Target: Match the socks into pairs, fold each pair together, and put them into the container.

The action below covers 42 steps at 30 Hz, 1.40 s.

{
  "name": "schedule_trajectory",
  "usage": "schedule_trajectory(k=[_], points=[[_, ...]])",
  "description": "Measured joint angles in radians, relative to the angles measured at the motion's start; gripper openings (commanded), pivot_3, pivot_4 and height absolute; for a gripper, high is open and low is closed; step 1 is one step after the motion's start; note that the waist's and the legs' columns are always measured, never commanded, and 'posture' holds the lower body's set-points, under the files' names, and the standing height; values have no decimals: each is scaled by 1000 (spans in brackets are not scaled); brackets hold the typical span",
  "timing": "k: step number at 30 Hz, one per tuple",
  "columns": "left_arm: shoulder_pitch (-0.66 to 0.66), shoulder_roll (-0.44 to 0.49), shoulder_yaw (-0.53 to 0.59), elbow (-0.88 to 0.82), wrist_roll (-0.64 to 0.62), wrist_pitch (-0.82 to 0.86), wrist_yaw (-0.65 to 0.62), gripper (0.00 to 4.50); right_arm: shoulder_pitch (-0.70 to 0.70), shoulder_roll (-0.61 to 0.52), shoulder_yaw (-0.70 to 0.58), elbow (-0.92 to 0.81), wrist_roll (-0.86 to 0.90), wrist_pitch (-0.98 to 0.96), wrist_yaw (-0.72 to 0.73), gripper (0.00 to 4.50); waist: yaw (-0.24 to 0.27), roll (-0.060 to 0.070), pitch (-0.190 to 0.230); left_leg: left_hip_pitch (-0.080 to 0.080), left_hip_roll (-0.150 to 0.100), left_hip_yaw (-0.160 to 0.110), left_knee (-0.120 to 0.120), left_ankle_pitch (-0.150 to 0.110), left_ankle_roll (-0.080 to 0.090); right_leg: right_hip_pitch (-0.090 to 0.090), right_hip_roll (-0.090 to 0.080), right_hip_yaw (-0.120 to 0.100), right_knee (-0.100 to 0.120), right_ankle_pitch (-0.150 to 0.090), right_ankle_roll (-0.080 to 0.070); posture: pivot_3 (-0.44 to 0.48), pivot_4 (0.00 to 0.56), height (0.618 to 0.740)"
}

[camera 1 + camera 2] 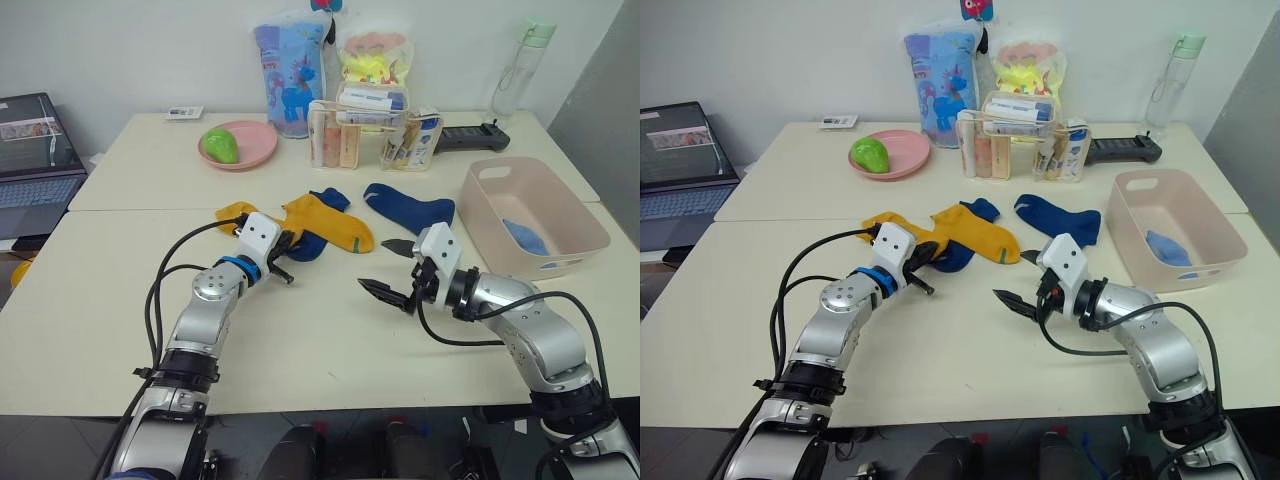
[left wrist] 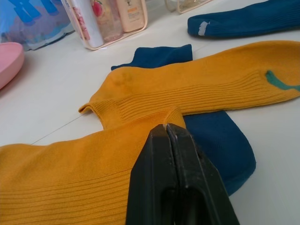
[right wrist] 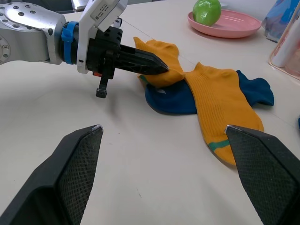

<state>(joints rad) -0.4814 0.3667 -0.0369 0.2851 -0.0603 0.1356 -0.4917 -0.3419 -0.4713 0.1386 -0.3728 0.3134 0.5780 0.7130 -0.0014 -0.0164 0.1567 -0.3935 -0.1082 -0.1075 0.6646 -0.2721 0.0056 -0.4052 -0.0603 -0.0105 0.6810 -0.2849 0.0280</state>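
Two mustard yellow socks lie mid-table, one spread out and one bunched. A navy blue sock lies under them, and another navy sock lies flat to the right. My left gripper is shut, resting against the edge of the bunched mustard sock where the two yellow ones meet. My right gripper hovers wide open over bare table, just right of the socks, with nothing between its fingers. The pale pink container stands at the right with a light blue sock inside.
At the back stand a pink plate with a green object, a clear organiser box of tubes, colourful bags, a bottle and a black device. A laptop sits far left.
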Motion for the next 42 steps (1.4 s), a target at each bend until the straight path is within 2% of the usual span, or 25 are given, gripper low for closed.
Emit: schedule_trajectory(k=[3,9,13,17,22,27,32,37,41,42], points=[[11,4,7,-14,-11,6,-11,26,0,2,0,0,6,1,-6,4500,0,0,0,0,0,0,0,0,0,0,0,0,0,0,0,0,150,740],[93,47,22,-203,-94,102,-94,26,9,6,-14,0,25,18,-19,4500,-1,0,0,0,0,0,0,0,0,0,0,0,0,0,0,0,150,740],[176,143,33,-470,-254,302,-218,26,13,-16,-63,1,44,31,-18,4500,-3,0,0,0,0,0,0,0,0,0,0,0,-1,0,0,0,150,740],[178,171,-2,-639,-367,456,-281,26,12,-30,-84,3,65,36,-7,4500,1,0,0,0,0,0,0,0,0,1,0,0,0,0,0,0,150,740],[173,146,-127,-670,-381,517,-286,26,-23,-84,-114,54,72,37,25,4500,0,0,0,0,0,0,0,0,0,1,0,0,0,0,0,0,150,740],[153,131,-118,-640,-357,481,-256,26,-37,-121,-149,68,73,35,35,4500,0,0,0,0,1,0,0,0,0,1,0,0,0,0,0,0,150,740],[179,194,-58,-519,-245,327,-223,1537,-24,-110,-142,42,91,47,36,4500,-2,0,0,0,1,1,-1,0,0,0,1,0,0,0,0,0,150,740],[216,197,0,-459,-188,232,-169,3071,-30,-93,-110,0,126,70,45,4500,2,0,0,0,1,0,0,0,0,1,0,0,-1,0,0,0,150,740],[210,177,4,-376,-130,169,-123,4399,-38,-87,-91,-11,139,77,47,4500,3,0,0,0,0,0,0,0,0,1,0,0,-1,0,0,0,150,740],[201,166,1,-343,-110,152,-106,4454,-40,-87,-84,-12,139,77,48,4500,3,0,0,0,0,0,0,0,0,1,0,0,-1,0,0,0,150,740]])
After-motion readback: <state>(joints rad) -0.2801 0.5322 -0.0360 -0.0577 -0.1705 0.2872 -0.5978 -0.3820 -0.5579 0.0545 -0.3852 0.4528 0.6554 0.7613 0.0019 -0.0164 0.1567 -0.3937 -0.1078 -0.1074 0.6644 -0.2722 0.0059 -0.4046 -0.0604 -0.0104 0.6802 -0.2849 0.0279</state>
